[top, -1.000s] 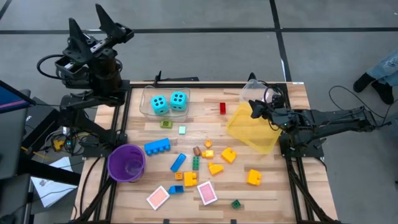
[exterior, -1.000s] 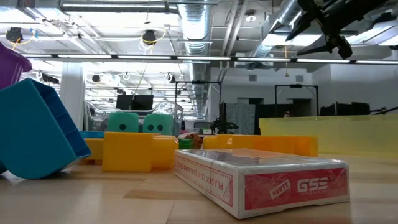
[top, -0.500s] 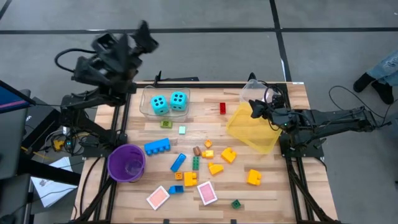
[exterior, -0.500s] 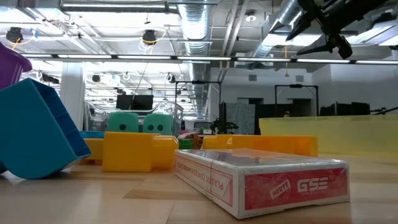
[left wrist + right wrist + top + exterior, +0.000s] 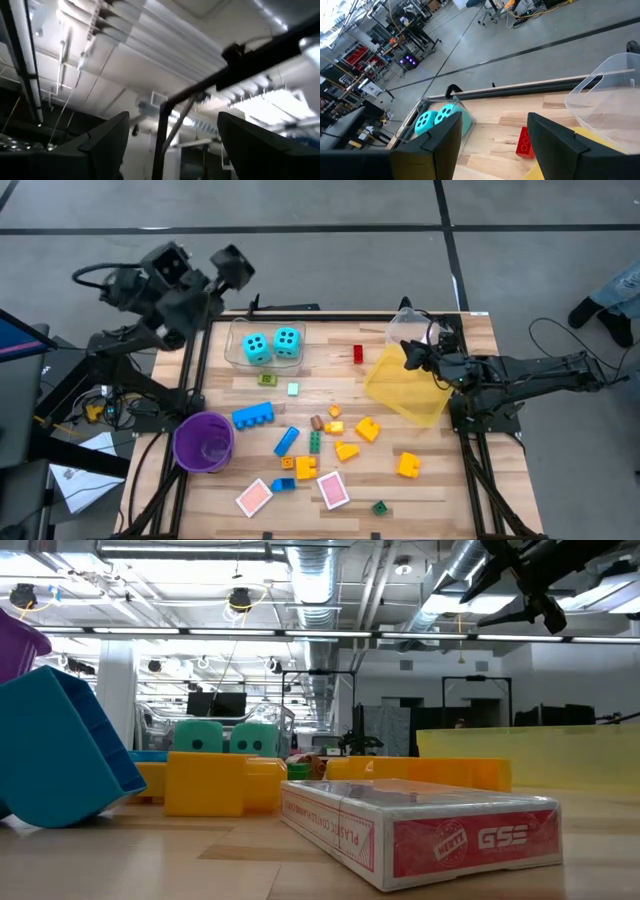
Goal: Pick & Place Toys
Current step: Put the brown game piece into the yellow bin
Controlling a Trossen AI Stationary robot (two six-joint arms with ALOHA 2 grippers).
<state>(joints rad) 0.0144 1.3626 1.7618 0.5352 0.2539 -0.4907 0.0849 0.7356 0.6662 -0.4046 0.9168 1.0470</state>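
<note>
toys [image 5: 320,442] lie scattered; both grippers hover open.

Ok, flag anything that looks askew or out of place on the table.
The yellow bin sits tilted, skewed to the table's edges. Bricks and pink cards lie scattered loose. The two cyan dice sit inside a clear container.

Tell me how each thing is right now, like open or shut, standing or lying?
left gripper: open, empty, raised off the table's far left corner.
right gripper: open, empty, over the yellow bin.
yellow bin: tilted, nothing seen inside.
purple cup: upright, mouth up.
clear container: open-topped, holding two cyan dice.
pink cards: lying flat.
</note>
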